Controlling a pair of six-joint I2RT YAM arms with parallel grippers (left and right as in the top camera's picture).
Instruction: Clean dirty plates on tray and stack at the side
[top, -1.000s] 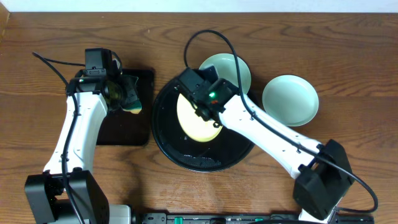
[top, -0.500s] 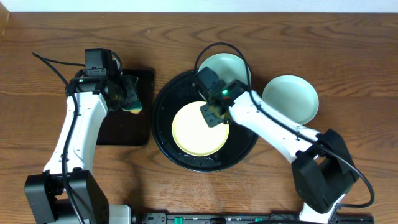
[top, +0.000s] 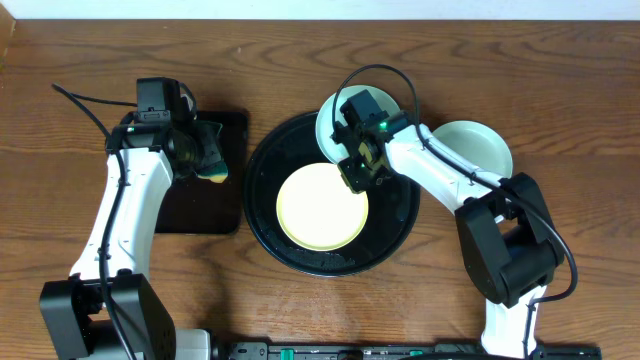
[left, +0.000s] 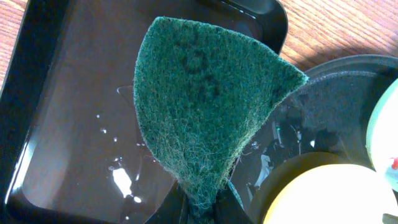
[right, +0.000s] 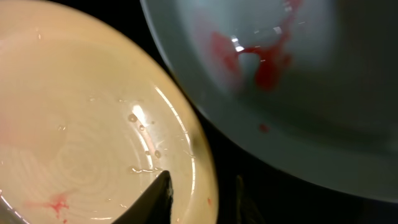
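The pale yellow plate (top: 320, 207) lies flat in the round black tray (top: 272, 238), with faint red smears in the right wrist view (right: 81, 124). A mint plate (top: 332, 120) with a red smear (right: 267, 68) rests at the tray's back edge, partly under my right arm. A second mint plate (top: 487, 150) sits on the table to the right. My right gripper (top: 360, 168) is open, its fingers (right: 202, 182) straddling the yellow plate's rim. My left gripper (top: 200, 150) is shut on a green scouring pad (left: 199, 106).
A smaller rectangular black tray (top: 200, 210), wet in the left wrist view (left: 62, 124), lies left of the round tray, under the pad. The round tray's rim (left: 336, 81) is close to the right of the pad. Bare wooden table surrounds everything.
The yellow plate went from tilted in my right gripper to lying flat in the tray. The right gripper moved down to the plate's rim. The left arm stayed still.
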